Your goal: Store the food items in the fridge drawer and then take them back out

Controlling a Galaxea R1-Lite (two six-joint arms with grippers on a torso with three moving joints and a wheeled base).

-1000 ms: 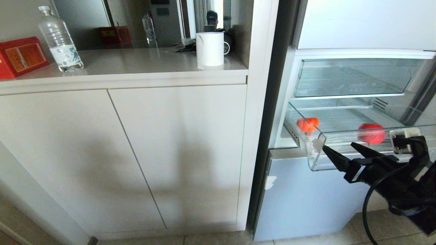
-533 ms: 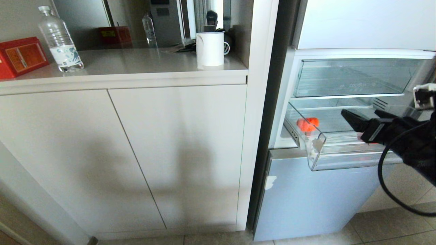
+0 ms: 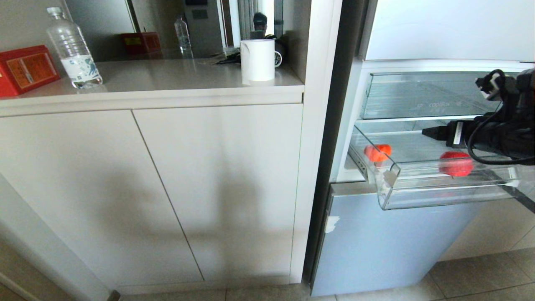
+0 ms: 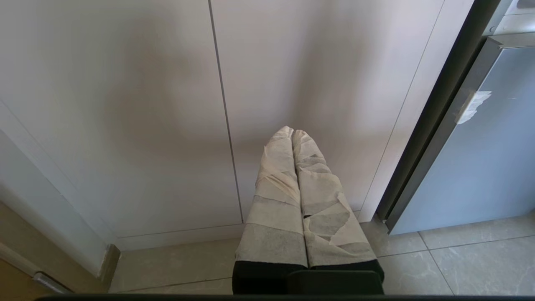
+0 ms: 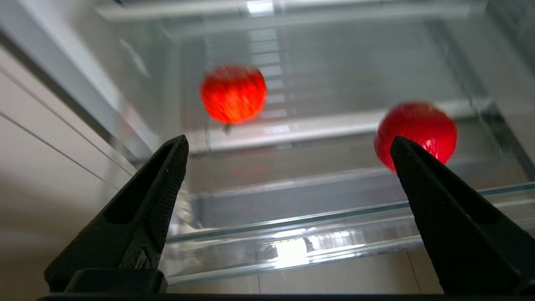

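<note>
The fridge drawer (image 3: 434, 197), a clear shallow tray, stands pulled out of the fridge. Two food items lie in it: an orange-red one (image 3: 377, 152) by the left wall and a red one (image 3: 456, 164) toward the right. My right gripper (image 3: 429, 133) hovers level above the drawer's right half, just over the red item, open and empty. In the right wrist view the gripper (image 5: 288, 140) is over the drawer's front lip (image 5: 292, 246), with the orange-red item (image 5: 233, 93) and the red item (image 5: 418, 129) beyond it. My left gripper (image 4: 292, 133), wrapped in tape, is shut and parked low before the cupboard doors.
A clear flat-fronted bin (image 3: 422, 94) sits just above the drawer. A pale blue door panel (image 3: 376, 242) is below it. On the counter to the left stand a water bottle (image 3: 73, 50), a red box (image 3: 25, 69) and a white paper roll (image 3: 257, 60).
My right gripper has risen from below the drawer's front lip to above the drawer and turned level. The red item, hidden behind it half a second ago, shows again.
</note>
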